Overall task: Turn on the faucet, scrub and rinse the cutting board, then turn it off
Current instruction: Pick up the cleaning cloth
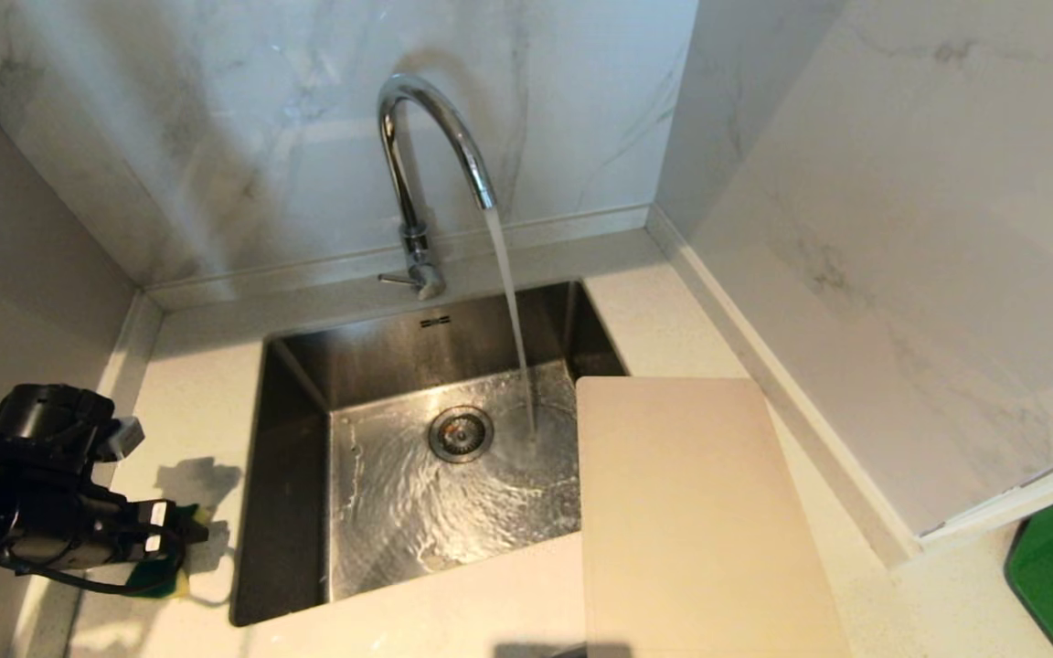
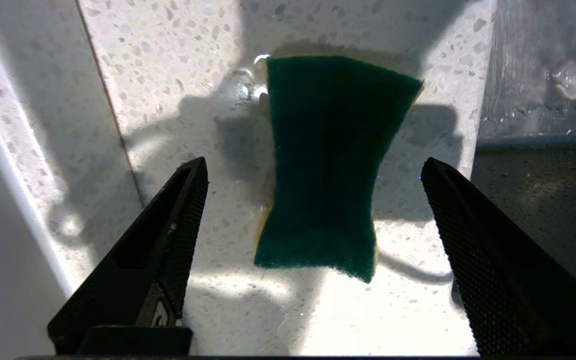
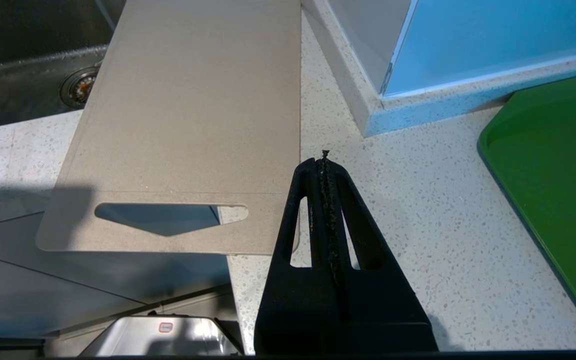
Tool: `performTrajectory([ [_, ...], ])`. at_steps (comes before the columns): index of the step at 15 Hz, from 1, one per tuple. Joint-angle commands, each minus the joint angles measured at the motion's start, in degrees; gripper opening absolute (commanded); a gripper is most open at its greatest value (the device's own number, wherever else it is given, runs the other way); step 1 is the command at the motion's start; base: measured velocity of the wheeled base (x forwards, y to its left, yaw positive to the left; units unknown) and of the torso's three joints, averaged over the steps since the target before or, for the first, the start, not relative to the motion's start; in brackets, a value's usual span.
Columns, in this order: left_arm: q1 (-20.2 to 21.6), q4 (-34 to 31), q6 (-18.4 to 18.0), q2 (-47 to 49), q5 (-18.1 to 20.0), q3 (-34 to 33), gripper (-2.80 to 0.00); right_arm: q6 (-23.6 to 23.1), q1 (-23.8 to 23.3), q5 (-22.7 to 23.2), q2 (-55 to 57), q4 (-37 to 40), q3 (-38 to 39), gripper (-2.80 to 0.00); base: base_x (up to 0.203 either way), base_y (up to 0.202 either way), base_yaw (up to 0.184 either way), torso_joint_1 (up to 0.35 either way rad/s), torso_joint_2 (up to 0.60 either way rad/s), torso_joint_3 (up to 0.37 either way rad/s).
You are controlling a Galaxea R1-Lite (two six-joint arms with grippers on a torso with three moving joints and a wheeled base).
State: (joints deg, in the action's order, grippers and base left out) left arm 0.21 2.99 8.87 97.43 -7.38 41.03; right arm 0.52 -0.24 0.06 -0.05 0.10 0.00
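1. Speckled white countertop in a corner of marble-look walls; steel sink set into it, water sheeting over its floor around the drain.
2. Green tray at the far right of the counter. Green-topped yellow sponge lying flat left of the sink.
3. Left gripper poised above the sponge, fingers spread wide, not touching it. Right gripper pressed closed, empty, just beside the cutting board.
4. Board cream-white, lying flat right of the sink, left edge overhanging the basin; handle slot at the near end.
5. Faucet running, stream landing beside the board.
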Motion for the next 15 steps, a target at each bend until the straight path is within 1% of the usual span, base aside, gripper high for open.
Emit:
performTrajectory([
  [1, 0.58, 0.42, 0.28, 0.61, 1.69, -0.07, 0.0, 0.0, -0.02, 0.02, -0.04, -0.01, 0.0, -2.8, 0.0, 0.0, 0.0, 0.0, 0.0, 0.0],
  [2, 1.5, 0.66, 0.41, 0.58, 4.4, -0.08, 0.0, 0.0, -0.02, 0.02, -0.04, -0.01, 0.0, -2.8, 0.0, 0.0, 0.0, 0.0, 0.0, 0.0],
  [3, 2.14, 0.62, 0.41, 0.73, 5.58, -0.24, 0.0, 0.0, -0.02, 0.02, -0.04, -0.01, 0.0, -2.8, 0.0, 0.0, 0.0, 0.0, 0.0, 0.0],
  [8, 2.34, 0.74, 0.1, 2.19, 6.15, -1.13, 0.0, 0.0, -0.02, 0.02, -0.04, -0.01, 0.0, -2.8, 0.0, 0.0, 0.0, 0.0, 0.0, 0.0],
  [12, 2.34, 2.29, 0.09, 3.47, 6.15, -1.22, 0.0, 0.0, -0.02, 0.02, -0.04, -0.01, 0.0, -2.8, 0.0, 0.0, 0.0, 0.0, 0.0, 0.0],
  [13, 2.34, 2.33, 0.09, 3.64, 6.15, -1.31, -2.8, 0.0, -0.02, 0.02, -0.04, -0.01, 0.0, -2.8, 0.0, 0.0, 0.0, 0.0, 0.0, 0.0],
  [15, 2.34, 3.15, 0.43, 3.73, 6.31, -1.14, -2.8, 0.0, -0.02, 0.02, -0.04, -0.01, 0.0, -2.8, 0.0, 0.0, 0.0, 0.0, 0.0, 0.0],
])
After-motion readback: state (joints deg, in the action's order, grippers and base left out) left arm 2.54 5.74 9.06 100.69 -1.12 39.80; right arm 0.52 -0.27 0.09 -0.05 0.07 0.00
